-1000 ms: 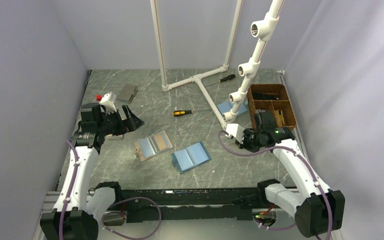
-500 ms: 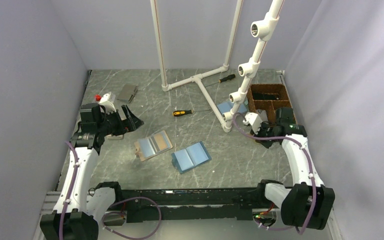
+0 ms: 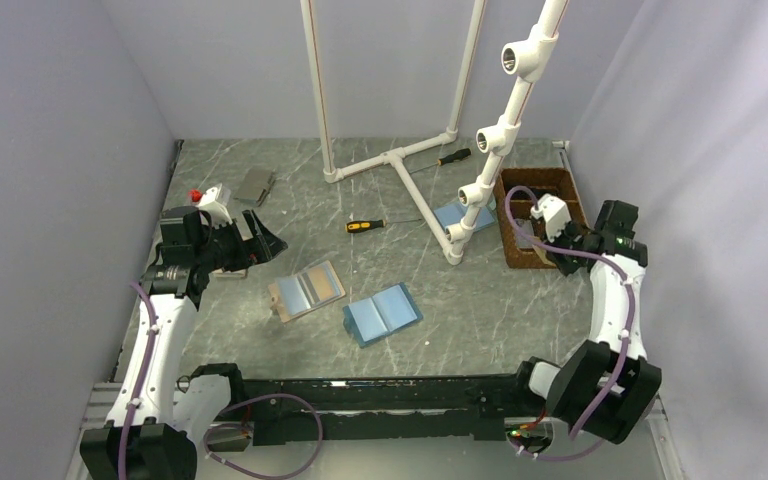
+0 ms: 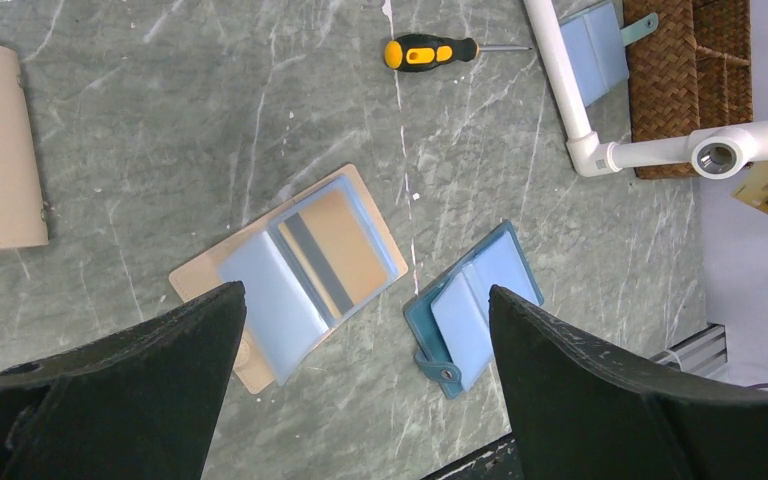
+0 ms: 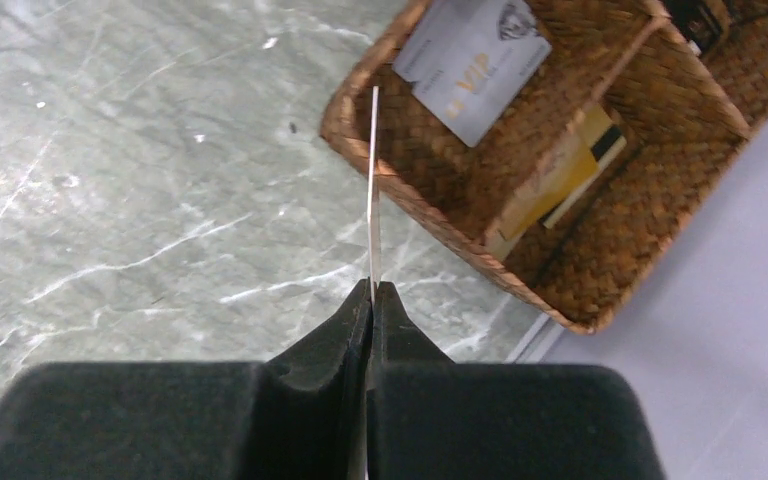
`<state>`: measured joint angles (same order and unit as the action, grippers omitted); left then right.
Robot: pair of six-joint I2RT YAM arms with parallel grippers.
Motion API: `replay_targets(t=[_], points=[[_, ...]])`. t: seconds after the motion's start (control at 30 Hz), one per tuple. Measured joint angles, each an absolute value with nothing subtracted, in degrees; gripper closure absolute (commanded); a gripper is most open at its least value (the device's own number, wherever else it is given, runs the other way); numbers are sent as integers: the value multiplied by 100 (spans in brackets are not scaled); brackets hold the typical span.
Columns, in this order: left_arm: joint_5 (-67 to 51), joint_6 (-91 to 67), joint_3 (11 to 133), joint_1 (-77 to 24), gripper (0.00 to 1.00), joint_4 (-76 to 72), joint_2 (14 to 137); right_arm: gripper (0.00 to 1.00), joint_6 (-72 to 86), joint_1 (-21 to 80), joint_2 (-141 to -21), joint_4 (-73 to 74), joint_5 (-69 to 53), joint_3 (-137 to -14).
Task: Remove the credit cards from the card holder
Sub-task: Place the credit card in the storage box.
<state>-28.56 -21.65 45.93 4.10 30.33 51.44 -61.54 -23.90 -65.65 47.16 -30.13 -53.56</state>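
Observation:
The card holder (image 3: 306, 290) lies open on the table, tan outside with blue-grey panels; in the left wrist view (image 4: 300, 270) a tan card with a grey stripe (image 4: 340, 245) shows inside it. My left gripper (image 3: 260, 238) is open and empty, hovering left of and above the holder (image 4: 365, 400). My right gripper (image 3: 545, 250) is shut on a thin card (image 5: 373, 190) seen edge-on, held over the near rim of the woven basket (image 5: 360, 95). The basket (image 3: 520, 180) holds a silver VIP card (image 5: 472, 60) and yellow cards (image 5: 560, 175).
A teal-blue bifold with light-blue inner panels lies open right of the holder. A yellow-handled screwdriver (image 3: 365, 226), a white pipe frame (image 3: 400, 160), another blue wallet (image 3: 455, 215), a small grey wallet (image 3: 255, 185) and a small red object (image 3: 210, 197) sit further back.
My right arm has swung right and back from the table's middle-right to the basket, carrying the card. The left arm and the holder have not moved.

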Motion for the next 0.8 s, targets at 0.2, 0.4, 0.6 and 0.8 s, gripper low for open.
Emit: replay_targets(t=[0.2, 0.4, 0.6, 0.8], points=[[-2856, -2165, 4593, 410, 4, 3035, 5144, 100, -5728, -2665, -6995, 4331, -3004, -5710], [-2853, -2165, 4593, 410, 4, 3037, 5144, 100, -5039, -2703, -7489, 3756, -2847, -6077], [-2849, -2165, 4593, 410, 4, 3055, 5144, 100, -4458, -2703, -8075, 3361, -2620, -6543], [-2825, -2165, 4593, 410, 4, 3076, 5144, 100, -4086, -2705, -8829, 3245, -2447, -7054]])
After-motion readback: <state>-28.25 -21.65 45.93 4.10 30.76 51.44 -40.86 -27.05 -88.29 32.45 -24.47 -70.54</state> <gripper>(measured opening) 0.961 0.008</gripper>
